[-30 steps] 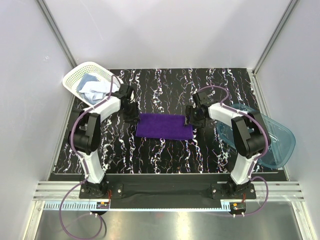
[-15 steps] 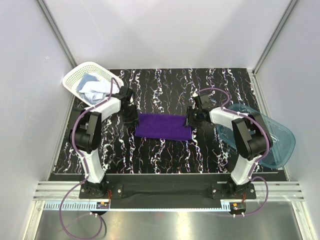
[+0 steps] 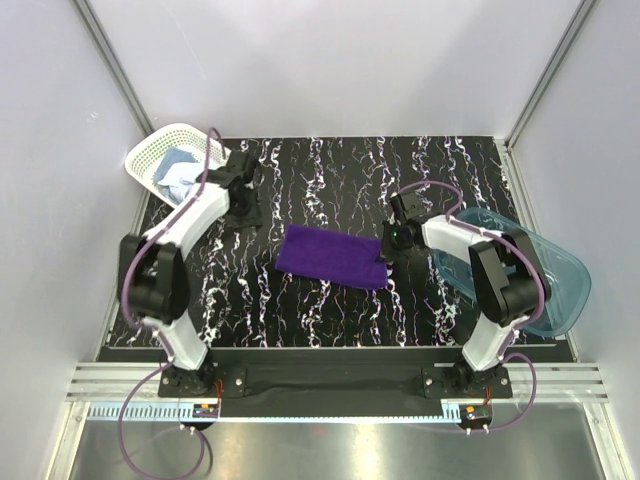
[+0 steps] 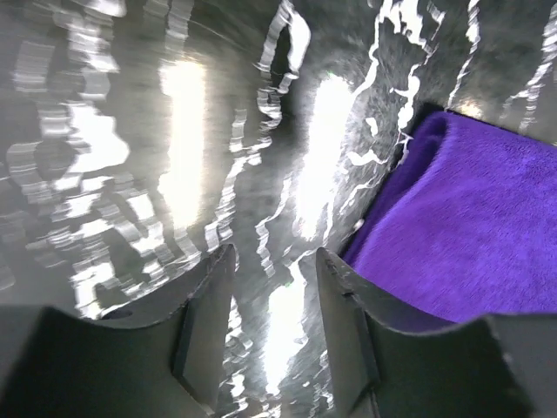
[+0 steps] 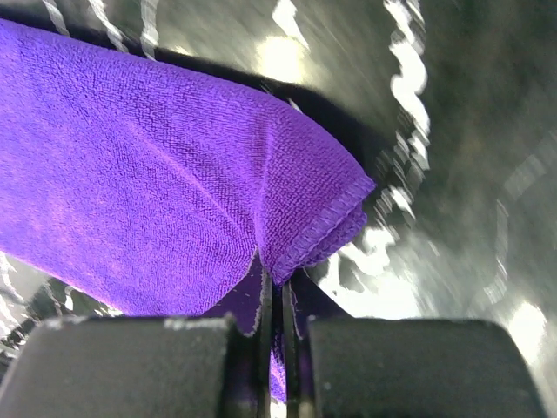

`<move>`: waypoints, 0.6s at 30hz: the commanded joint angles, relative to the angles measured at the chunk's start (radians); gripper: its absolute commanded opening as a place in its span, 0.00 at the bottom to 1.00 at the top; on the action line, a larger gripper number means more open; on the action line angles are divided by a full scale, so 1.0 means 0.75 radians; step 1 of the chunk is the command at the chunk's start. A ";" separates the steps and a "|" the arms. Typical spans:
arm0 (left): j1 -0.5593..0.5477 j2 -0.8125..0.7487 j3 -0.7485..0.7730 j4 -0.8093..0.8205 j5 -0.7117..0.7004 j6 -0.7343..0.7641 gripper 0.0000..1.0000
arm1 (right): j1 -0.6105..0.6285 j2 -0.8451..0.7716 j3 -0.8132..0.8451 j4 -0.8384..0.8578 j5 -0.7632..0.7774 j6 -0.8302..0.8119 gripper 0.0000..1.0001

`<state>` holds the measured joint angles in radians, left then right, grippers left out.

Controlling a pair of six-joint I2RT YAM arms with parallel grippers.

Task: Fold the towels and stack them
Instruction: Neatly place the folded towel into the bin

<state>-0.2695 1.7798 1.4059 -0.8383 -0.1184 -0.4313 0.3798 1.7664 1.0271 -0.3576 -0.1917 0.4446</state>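
The deep purple towel [image 3: 333,257] lies folded as a flat strip in the middle of the black marbled table [image 3: 330,170], slightly askew. My right gripper [image 3: 389,250] is at its right end. In the right wrist view that gripper [image 5: 277,283] is shut on the hemmed corner of the purple towel [image 5: 157,192], which bunches up at the jaws. My left gripper [image 3: 243,213] hovers off the towel's left end, toward the basket. In the left wrist view that gripper [image 4: 275,258] is open with only table between its fingers, and the purple towel [image 4: 487,226] lies to its right. A light blue towel [image 3: 180,172] sits crumpled in the basket.
The white lattice basket [image 3: 152,152] stands tilted at the far left corner. A translucent blue tub [image 3: 548,285] sits at the right edge, beside the right arm. White walls close in the table on three sides.
My right gripper has shut on the purple towel's right corner. The left gripper has left the towel's left end and drawn back toward the basket. The towel now lies slightly skewed.
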 commanded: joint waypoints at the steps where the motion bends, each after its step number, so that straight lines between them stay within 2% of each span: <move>1: -0.005 -0.199 0.024 -0.071 -0.173 0.070 0.48 | 0.007 -0.113 0.082 -0.224 0.122 0.004 0.00; 5: -0.011 -0.266 -0.066 -0.026 -0.098 0.098 0.50 | 0.001 -0.138 0.203 -0.388 0.182 0.008 0.00; 9: -0.052 -0.273 -0.089 -0.019 -0.106 0.121 0.53 | -0.026 -0.132 0.310 -0.539 0.237 0.007 0.00; 18: -0.074 -0.309 -0.101 -0.001 -0.057 0.141 0.54 | -0.195 -0.089 0.494 -0.715 0.237 -0.073 0.00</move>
<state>-0.3256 1.5810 1.3312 -0.8711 -0.1719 -0.3439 0.2657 1.7088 1.3323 -0.8120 -0.0463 0.4171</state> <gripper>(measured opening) 0.537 0.030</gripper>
